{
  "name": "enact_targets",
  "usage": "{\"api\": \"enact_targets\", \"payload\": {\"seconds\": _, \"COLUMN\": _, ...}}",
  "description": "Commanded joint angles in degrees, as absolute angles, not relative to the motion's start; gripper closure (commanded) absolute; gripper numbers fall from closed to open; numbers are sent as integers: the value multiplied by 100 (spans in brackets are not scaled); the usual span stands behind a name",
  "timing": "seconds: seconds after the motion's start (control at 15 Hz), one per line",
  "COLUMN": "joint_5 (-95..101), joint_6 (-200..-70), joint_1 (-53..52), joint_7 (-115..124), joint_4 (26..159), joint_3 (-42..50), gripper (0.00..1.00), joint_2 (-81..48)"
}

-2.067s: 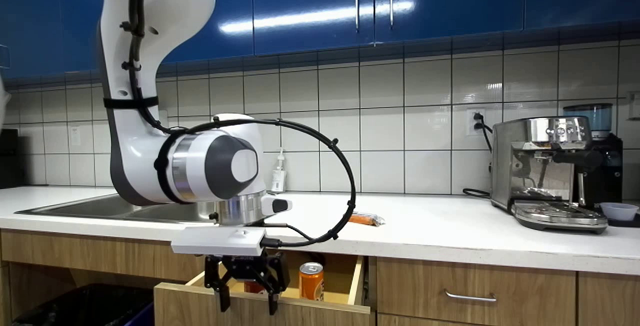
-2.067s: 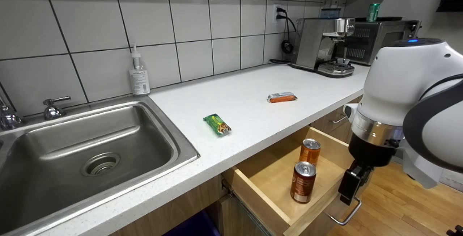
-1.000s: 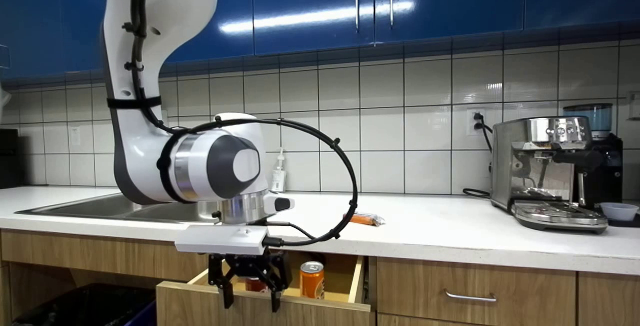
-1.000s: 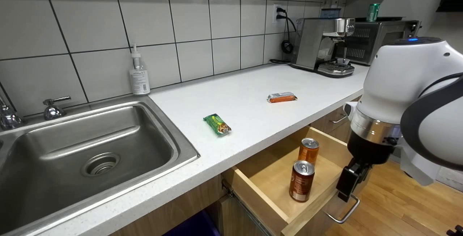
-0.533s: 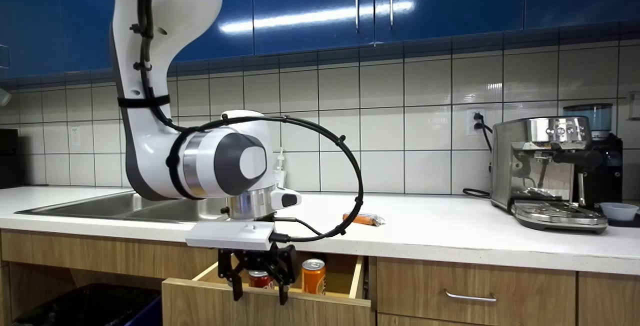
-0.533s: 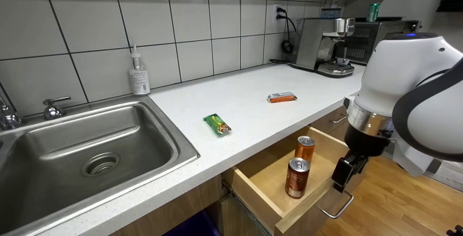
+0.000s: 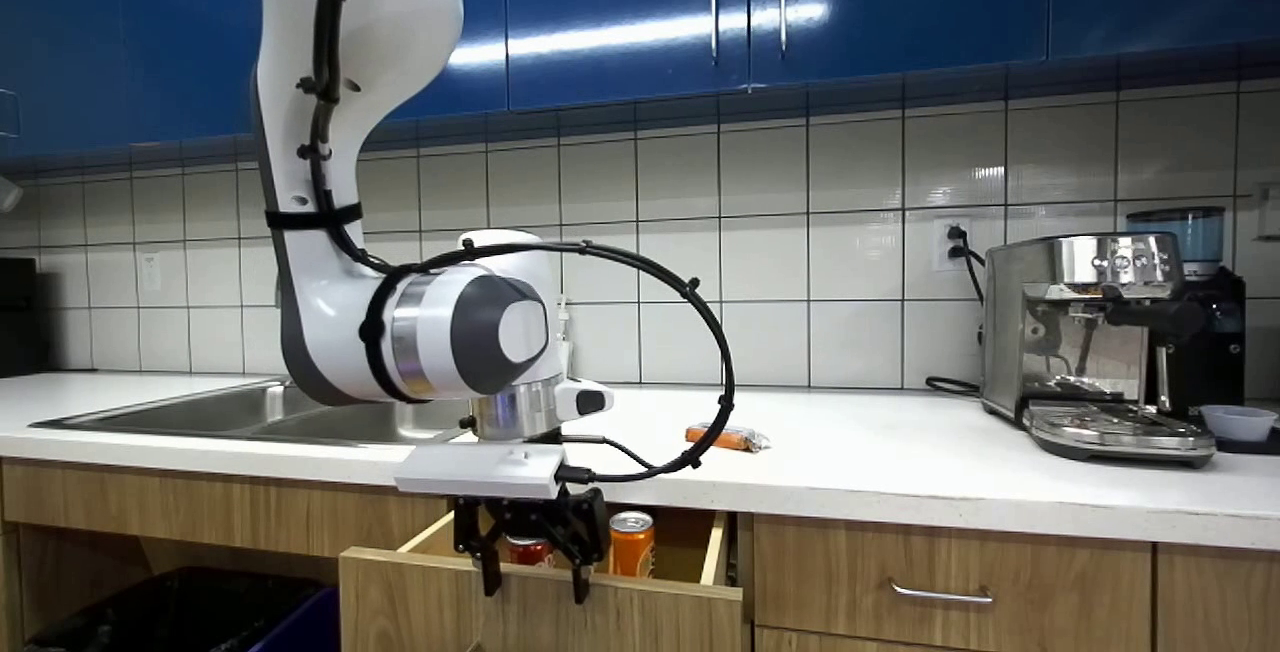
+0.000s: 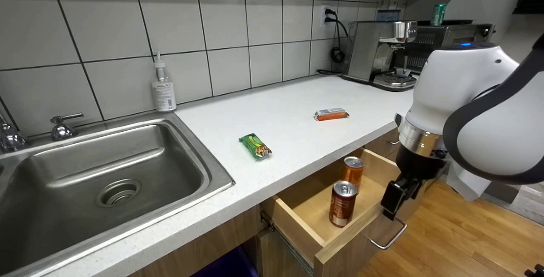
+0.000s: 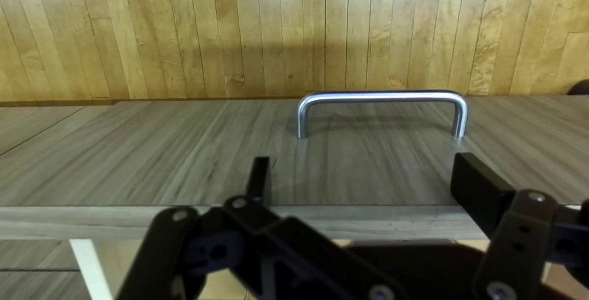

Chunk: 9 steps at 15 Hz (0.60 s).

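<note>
My gripper (image 7: 536,584) hangs pointing down at the pulled-out wooden drawer's front panel (image 8: 352,251), its jaws spread with nothing between them. In the wrist view the gripper (image 9: 359,171) has its fingertips past the panel's top edge on the outer side, above the metal handle (image 9: 382,96). Contact with the panel is not plainly visible. Inside the drawer stand a red-brown can (image 8: 342,204) and, farther in, an orange can (image 8: 353,171). Both cans are upright. The gripper partly covers the red-brown can (image 7: 530,552) in an exterior view.
White countertop (image 8: 280,128) overhangs the drawer's back part. On it lie a green packet (image 8: 255,146) and an orange packet (image 8: 331,114). A sink (image 8: 219,175), a soap bottle (image 8: 164,94) and an espresso machine (image 7: 1080,352) stand along the wall. A bin (image 7: 180,612) sits below the counter.
The arm and gripper have moved toward the cabinet and rightward in an exterior view. The drawer has slid inward with them, carrying both cans, and stands less far out. The jaws stay spread.
</note>
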State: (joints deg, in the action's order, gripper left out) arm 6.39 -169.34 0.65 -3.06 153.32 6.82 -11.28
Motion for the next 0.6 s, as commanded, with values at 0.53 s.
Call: {"api": "enact_targets", "payload": {"seconds": 0.53, "joint_5": 635, "joint_6": -17087, "joint_1": 80, "joint_7": -190, "joint_4": 14636, "joint_3": 684, "gripper": 0, "joint_2": -1710}}
